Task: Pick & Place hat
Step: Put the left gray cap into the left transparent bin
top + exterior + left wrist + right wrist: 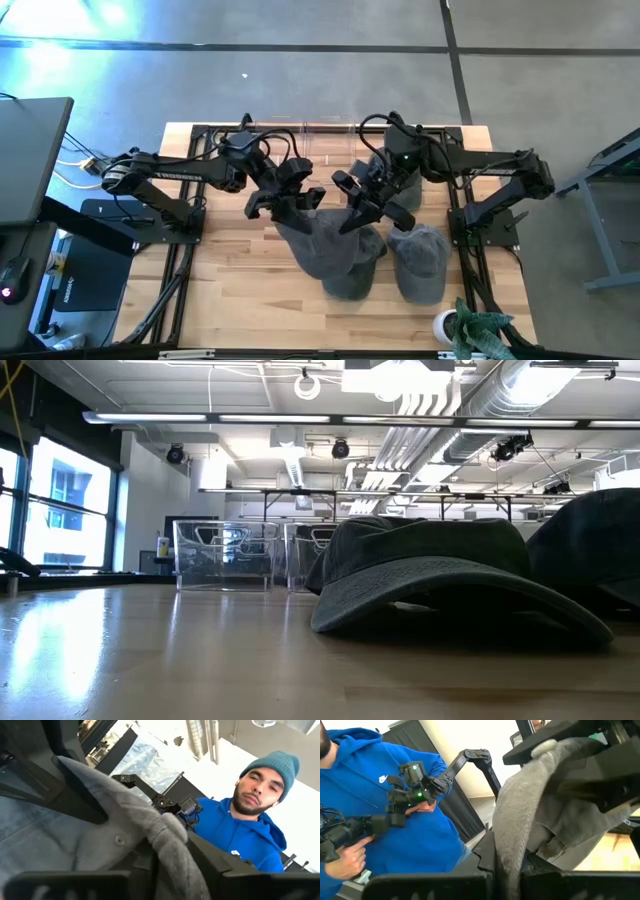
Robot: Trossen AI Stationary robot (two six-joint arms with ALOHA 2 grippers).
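A grey hat (318, 238) hangs in the air over the middle of the table, between my two grippers. My left gripper (290, 205) is closing on its left side and my right gripper (360, 212) is shut on its right side. The right wrist view shows the hat (560, 815) stretched from my own fingers across to the left gripper (570, 745). Below, a second grey cap (430, 575) rests on its brim and rim on the table. A third cap (420, 262) lies to its right. My left gripper is closing on a bunched fold at the hat's edge (167, 832) between its two fingers, slanting in from the table's left. The hat is lifted clear, its body hanging below the fingers. My right gripper pinches a gathered edge of the hat (510, 855) between its two fingers, reaching in about level from the table's right. The cloth runs in a thick fold (515, 805) from my fingers toward the left gripper, and the rest sags below.
Two clear plastic bins (225, 555) stand at the table's far edge. A potted plant (478, 330) sits at the near right corner. A person in a blue hoodie (235, 835) stands at the table's near side holding hand controllers (405, 795).
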